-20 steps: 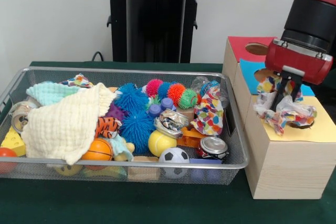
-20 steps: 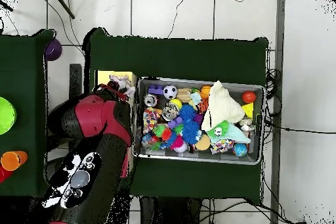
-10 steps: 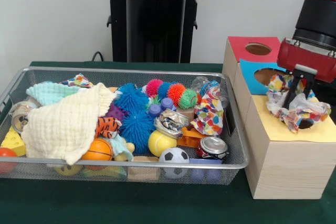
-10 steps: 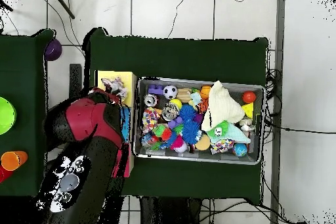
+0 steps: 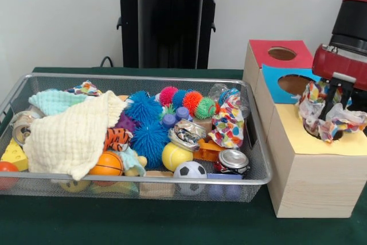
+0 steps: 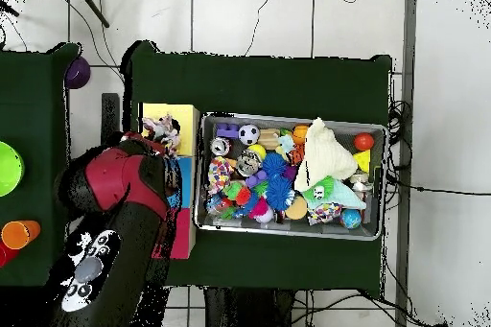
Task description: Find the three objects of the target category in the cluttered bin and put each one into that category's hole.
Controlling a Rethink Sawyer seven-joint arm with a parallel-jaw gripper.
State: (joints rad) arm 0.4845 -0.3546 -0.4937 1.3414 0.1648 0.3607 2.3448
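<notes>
My gripper [image 5: 331, 110] hangs over the yellow top [image 5: 298, 139] of the wooden box at the right, shut on a crumpled multicoloured patterned cloth [image 5: 338, 121]. The cloth bunches around the dark hole in that yellow top and hides most of it. In the overhead view the same cloth [image 6: 165, 132] lies at the yellow panel [image 6: 171, 114], with the red arm [image 6: 120, 189] covering the gripper. A second patterned cloth [image 5: 228, 122] lies in the wire bin [image 5: 143, 180], along with a cream cloth [image 5: 71, 133] and a mint one [image 5: 50, 101].
The box also has a red top with a round hole [image 5: 282, 53] and a blue panel with a hole [image 5: 293, 84]. The bin holds spiky balls [image 5: 146, 120], a soccer ball [image 5: 190, 170], a crushed can [image 5: 231, 159], a tiger toy [image 5: 117, 138].
The gripper has carried the patterned cloth to the right in the front view, over the yellow top, and the cloth now sits around the hole.
</notes>
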